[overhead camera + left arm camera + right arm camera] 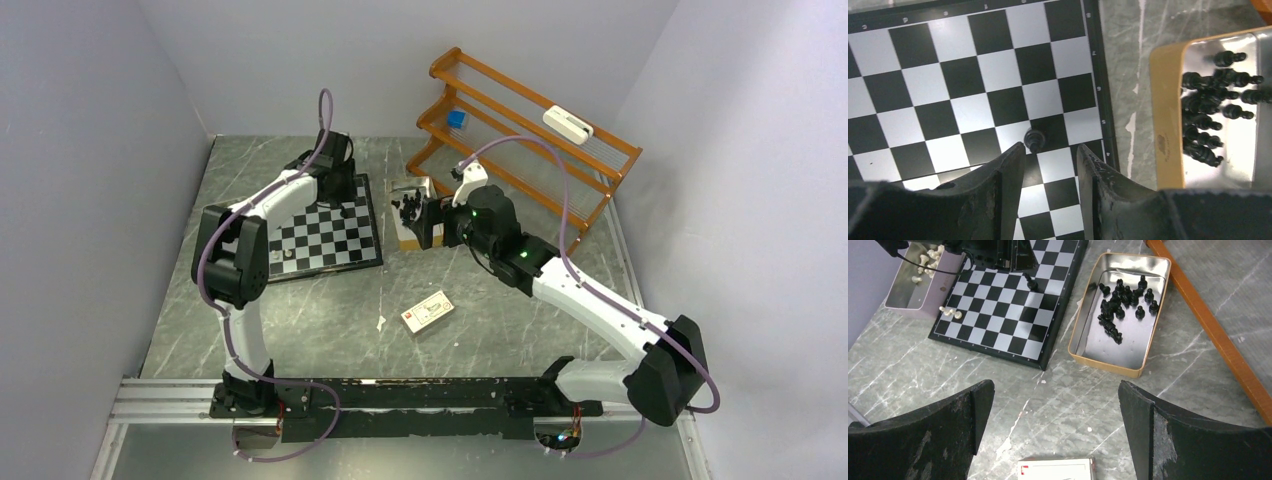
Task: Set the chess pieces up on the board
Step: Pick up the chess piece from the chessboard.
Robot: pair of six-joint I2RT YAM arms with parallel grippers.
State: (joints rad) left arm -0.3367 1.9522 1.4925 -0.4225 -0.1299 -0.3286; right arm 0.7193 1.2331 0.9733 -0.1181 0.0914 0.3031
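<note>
The checkered board [335, 240] lies left of centre and also shows in the left wrist view [973, 75] and the right wrist view [998, 315]. One black piece [1034, 139] stands near the board's right edge, just ahead of my left gripper [1050, 147], which is open and empty above the board. It also shows in the right wrist view [1031, 284]. Several black pieces [1120, 307] lie in a tan tin [1083, 320]. A few pale pieces [950, 313] stand on the board's left edge. My right gripper [1054, 387] is wide open, empty, high above bare table.
A pale tin [898, 287] with several white pieces sits beyond the board's left side. A white card box [427, 311] lies on the table in front of the tan tin. A wooden rack [530, 150] stands at the back right. Grey walls close in both sides.
</note>
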